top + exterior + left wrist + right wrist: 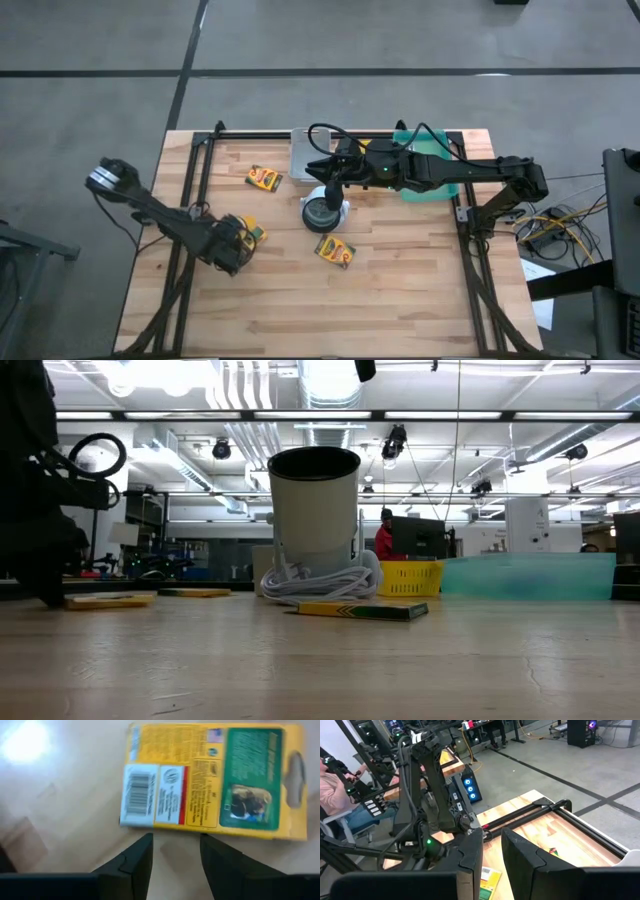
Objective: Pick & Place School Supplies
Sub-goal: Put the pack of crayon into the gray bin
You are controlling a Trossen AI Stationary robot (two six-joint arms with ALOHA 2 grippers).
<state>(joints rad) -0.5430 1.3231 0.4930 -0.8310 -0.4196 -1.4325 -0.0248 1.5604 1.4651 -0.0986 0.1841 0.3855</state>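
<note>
Three flat yellow-and-green crayon boxes lie on the wooden table: one near the far left (264, 178), one in the middle (335, 250) and one under my left gripper (250, 232). My left gripper (175, 845) is open, pointing down, its fingertips just short of that box's (210, 775) long edge, printed back face up. My right gripper (492, 852) is mostly shut and hovers above a dark round cup (320, 212); a crayon box (487, 882) shows below its fingers. The green sticks and the blue-handled tools are out of view.
The cup (313, 520) stands upright in a coil of white cord, with the middle box (362, 609) in front of it. A grey tray (305, 152) and a teal bin (430, 185) sit at the far edge. Black rails run along both table sides.
</note>
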